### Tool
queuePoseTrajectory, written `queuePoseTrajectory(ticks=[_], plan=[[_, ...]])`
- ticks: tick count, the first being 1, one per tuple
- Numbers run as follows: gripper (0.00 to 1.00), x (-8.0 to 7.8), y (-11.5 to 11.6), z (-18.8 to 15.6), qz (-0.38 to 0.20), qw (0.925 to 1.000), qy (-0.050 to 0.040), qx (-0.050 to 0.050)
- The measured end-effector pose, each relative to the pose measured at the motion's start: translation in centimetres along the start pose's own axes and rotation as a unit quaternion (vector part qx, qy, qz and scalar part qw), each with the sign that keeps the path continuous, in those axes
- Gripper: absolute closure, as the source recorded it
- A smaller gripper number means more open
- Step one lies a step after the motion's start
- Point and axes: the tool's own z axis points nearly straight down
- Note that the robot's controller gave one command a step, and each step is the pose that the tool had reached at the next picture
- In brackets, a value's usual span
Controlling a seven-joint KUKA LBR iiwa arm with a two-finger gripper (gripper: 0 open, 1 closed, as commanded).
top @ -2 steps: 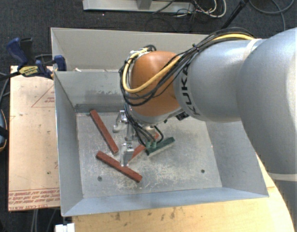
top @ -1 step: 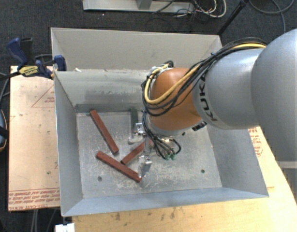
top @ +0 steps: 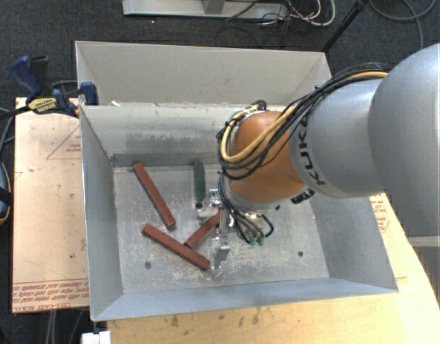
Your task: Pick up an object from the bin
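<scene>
The gripper [top: 214,232] is lowered close to the floor of the grey metal bin [top: 98,213], and its fingers [top: 221,255] are seen spread apart, one on each side of a short reddish-brown bar [top: 197,236] that lies flat and aslant between them. Whether the bar is touched by either finger cannot be told. Just beside the lower finger, the near end of a longer reddish-brown bar [top: 170,244] is found, and this bar runs away from the fingers toward the view's left, its upper side met by the short bar's far end. Further from the fingers, up and to the view's left, a third reddish-brown bar [top: 154,195] is laid diagonally, apart from the others. Just beyond the upper finger a dark green bar [top: 198,181] is set lengthwise toward the back wall. The bin floor [top: 292,253] around the fingers is scuffed and is dusted with pale specks and scratches, most thickly beneath the bars. Above the fingers the wrist is covered by an orange cover [top: 259,167], over which yellow and black cables [top: 238,138] are looped. Outside the bin, dark carpet [top: 34,20] is spread, and beyond the back wall a grey stand base [top: 206,4] and loose floor cables [top: 317,6] are seen.
</scene>
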Motion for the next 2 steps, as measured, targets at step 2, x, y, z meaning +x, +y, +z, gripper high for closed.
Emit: queuePoseTrajectory(ticks=[2], plan=[[1.0,-7.57,-1.21,1.07,-0.162,0.9867,-0.0024,-0.011]])
